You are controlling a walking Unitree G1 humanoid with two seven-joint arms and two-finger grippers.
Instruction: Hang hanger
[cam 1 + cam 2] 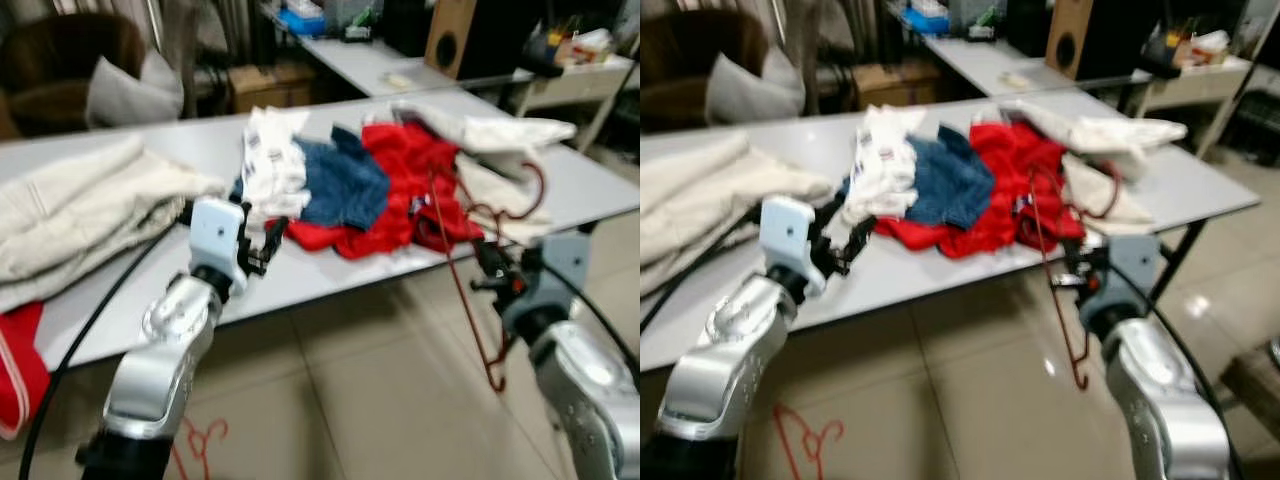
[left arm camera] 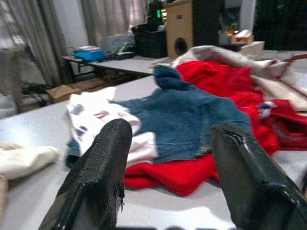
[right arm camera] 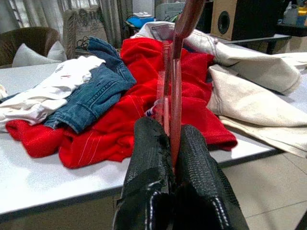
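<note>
Pinching a red hanger [image 1: 470,290] by the table's [image 1: 330,270] near edge, the right gripper [image 3: 173,143] is closed; left gripper [image 2: 168,158] gapes wide, empty.

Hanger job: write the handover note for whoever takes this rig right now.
Right gripper: fingers shut on the dark red wire hanger, held at the table's front edge; its hook is up by the cream garment, its lower end hangs below the table.
Left gripper: fingers open, holding nothing, low over the table, facing the blue denim and white printed garment.
Red garment lies in the middle of the pile.
A second red hanger lies on the floor.
Done: hanger picked up.
Left: hang it; no rail in sight.
</note>
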